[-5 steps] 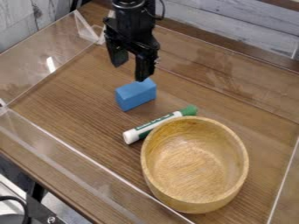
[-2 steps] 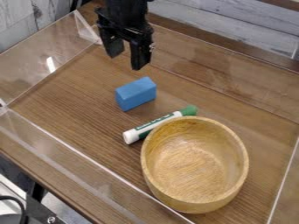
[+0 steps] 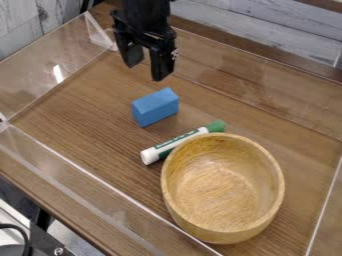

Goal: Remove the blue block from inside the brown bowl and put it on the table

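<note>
Lay flat on the table, blue block at six o'clock from wide-open, empty gripper, clear of brown bowl.

There is only one view here, so no second angle shares any part of the scene. The camera sits high off the near side of the desk, tilted steeply down and set at a slant, so the desk edges run diagonally across the picture. It stands fairly close: the desk fills almost everything. The pincer comes in at the far top, its arm cut off above.
</note>
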Robot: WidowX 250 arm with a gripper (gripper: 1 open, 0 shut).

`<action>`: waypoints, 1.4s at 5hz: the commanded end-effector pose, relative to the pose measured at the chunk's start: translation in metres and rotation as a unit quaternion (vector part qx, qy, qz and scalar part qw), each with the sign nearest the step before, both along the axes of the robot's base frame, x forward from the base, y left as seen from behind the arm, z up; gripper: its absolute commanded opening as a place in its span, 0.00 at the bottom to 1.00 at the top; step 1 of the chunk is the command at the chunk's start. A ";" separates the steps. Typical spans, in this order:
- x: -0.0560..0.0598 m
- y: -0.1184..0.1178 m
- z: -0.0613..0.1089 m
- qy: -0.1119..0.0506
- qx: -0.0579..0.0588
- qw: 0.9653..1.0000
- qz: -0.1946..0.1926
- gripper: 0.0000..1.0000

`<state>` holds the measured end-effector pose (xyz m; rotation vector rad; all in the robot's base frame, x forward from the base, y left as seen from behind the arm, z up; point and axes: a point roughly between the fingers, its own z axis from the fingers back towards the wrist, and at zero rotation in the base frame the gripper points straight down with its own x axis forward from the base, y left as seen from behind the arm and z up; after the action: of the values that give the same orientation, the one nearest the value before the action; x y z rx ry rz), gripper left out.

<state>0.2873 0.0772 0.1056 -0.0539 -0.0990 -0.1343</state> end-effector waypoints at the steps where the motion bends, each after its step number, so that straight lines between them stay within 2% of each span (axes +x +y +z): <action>1: 0.003 0.003 0.022 -0.037 0.008 0.999 0.004 1.00; 7: 0.000 0.002 0.016 -0.022 -0.008 1.000 -0.007 1.00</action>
<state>0.2834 0.0754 0.1075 -0.0869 -0.0969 -0.1555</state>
